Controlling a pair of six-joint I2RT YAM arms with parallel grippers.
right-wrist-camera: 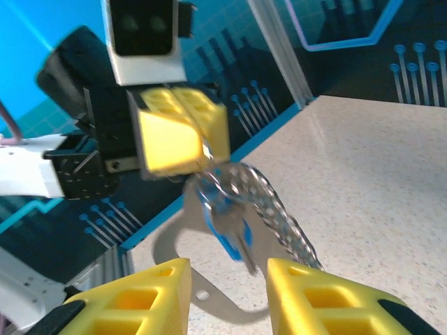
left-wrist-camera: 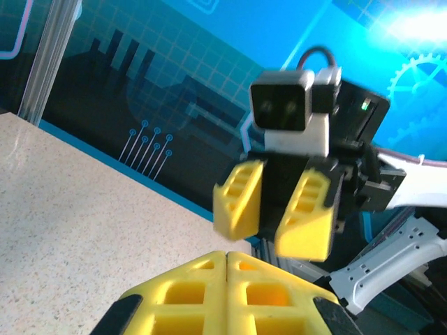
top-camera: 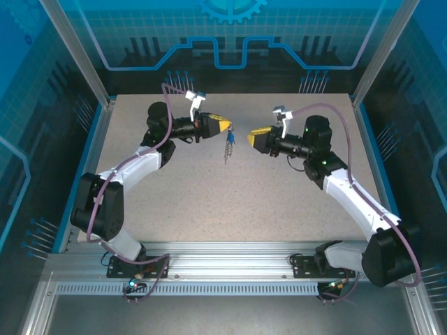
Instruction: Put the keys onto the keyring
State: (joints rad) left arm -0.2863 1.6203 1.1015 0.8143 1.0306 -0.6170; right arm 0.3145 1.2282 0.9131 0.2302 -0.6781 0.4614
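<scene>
A speckled beige table (top-camera: 279,209) sits inside blue circuit-patterned walls (top-camera: 293,35), seemingly translucent, framed by aluminium posts (top-camera: 75,49).

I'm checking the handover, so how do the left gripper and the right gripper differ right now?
The left gripper is shut, pinching the keyring so its chain and the blue key dangle; the right gripper is open and holds nothing. The left gripper points right across the table, the right gripper points left, facing it. Both have yellow fingers and hover above the table.

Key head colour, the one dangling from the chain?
Bright blue, on the small silver metal key; clearest in the right wrist view.
</scene>
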